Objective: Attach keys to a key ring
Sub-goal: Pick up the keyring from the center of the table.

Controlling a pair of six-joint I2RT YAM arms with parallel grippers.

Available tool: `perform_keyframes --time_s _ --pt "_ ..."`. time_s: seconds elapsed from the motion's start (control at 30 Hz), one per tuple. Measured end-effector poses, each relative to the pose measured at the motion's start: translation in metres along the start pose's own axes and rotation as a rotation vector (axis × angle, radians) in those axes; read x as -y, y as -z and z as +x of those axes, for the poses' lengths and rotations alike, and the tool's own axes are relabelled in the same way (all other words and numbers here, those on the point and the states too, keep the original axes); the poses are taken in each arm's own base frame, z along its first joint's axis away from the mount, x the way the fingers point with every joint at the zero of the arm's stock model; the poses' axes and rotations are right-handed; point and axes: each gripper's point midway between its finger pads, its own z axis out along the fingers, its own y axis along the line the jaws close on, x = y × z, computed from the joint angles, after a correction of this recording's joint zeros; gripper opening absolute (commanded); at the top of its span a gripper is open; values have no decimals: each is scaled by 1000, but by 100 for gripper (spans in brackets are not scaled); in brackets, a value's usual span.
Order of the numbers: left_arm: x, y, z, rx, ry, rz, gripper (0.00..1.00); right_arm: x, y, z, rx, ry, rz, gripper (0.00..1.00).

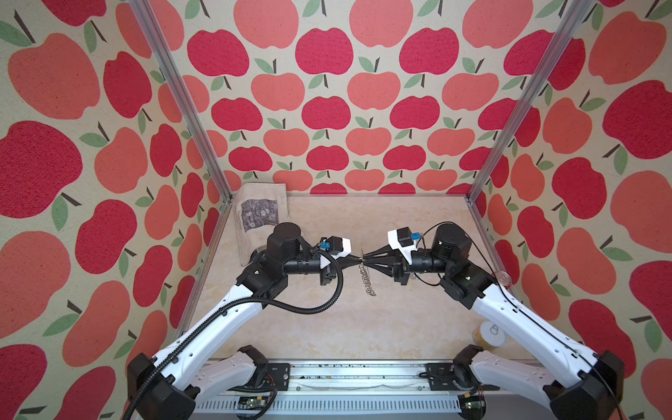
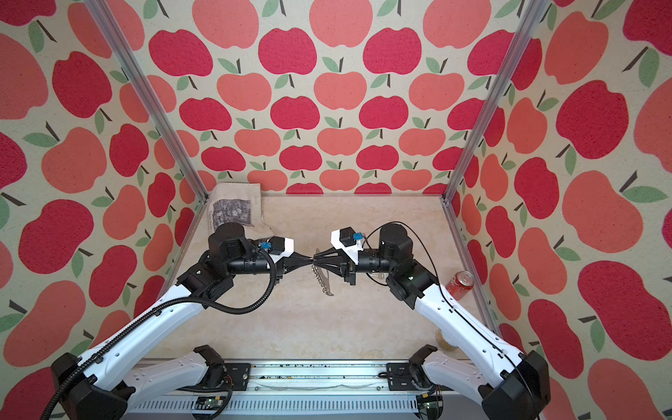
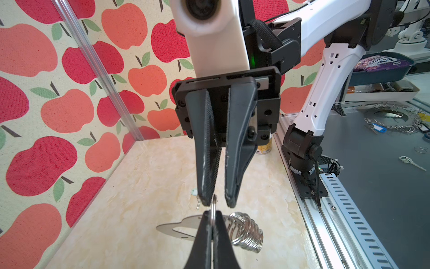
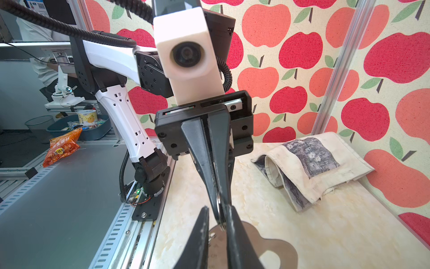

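The key ring is a flat grey-brown plate with a row of silver wire rings along one edge. It hangs mid-table between the two arms. My left gripper is shut on one wire ring, which stands up past its tips. My right gripper faces it tip to tip. Its jaws stand narrowly open on either side of that same ring, and a gap shows. A small key with a pale head lies on the table behind the right fingers.
A folded printed cloth lies in the back left corner. By the right wall a red can stands near the right arm. A yellow can sits at the front right. Aluminium posts and a front rail bound the table.
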Motion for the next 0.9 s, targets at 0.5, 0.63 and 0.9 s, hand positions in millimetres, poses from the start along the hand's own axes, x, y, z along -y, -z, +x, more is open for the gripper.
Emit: perform_keyframes --time_s 0.5,0.63,0.9 --pt "0 0 0 0 2 0 0 1 -2 1 -5 0 3 7" --pt "1 0 0 1 19 5 0 1 -2 1 -4 21 3 1" --pt "3 1 -2 6 26 4 11 -1 -2 -2 -9 32 -4 0"
